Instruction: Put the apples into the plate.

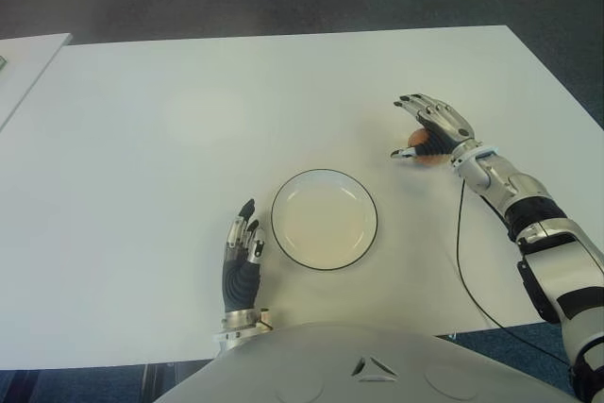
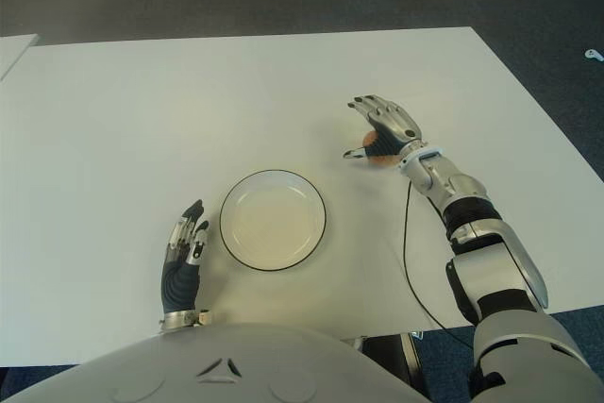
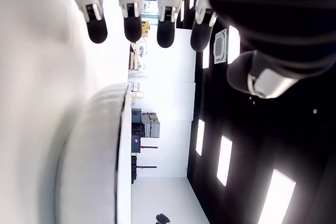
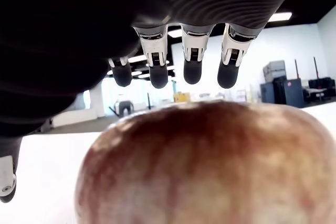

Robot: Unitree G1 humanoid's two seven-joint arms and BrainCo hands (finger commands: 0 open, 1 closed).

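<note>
Plate (image 1: pixel 324 219), white with a thin dark rim, sits on the white table (image 1: pixel 189 120) near the robot's side, and nothing lies in it; its shallow well shows bare in both eye views. In the left wrist view the plate's edge appears close beside the left hand's fingertips.

One apple (image 1: pixel 421 145) is visible, reddish-brown, on the table to the right of the plate and a little farther from the robot, well apart from the plate's rim. The right hand (image 1: pixel 431 125) is over it, palm down, so that the eye views show only part of the fruit under the palm and thumb. In the right wrist view the apple (image 4: pixel 210 166) fills the lower part of the picture, and the four fingers (image 4: pixel 192 61) reach out straight beyond its top, spread and not curled around it; the thumb shows at one side, also away from the skin. The hand is released, not grasping; whether the palm touches the apple cannot be told.

The left hand (image 1: pixel 242 254) shows just beside the plate on its left side, fingers extended and relaxed, holding nothing
</note>
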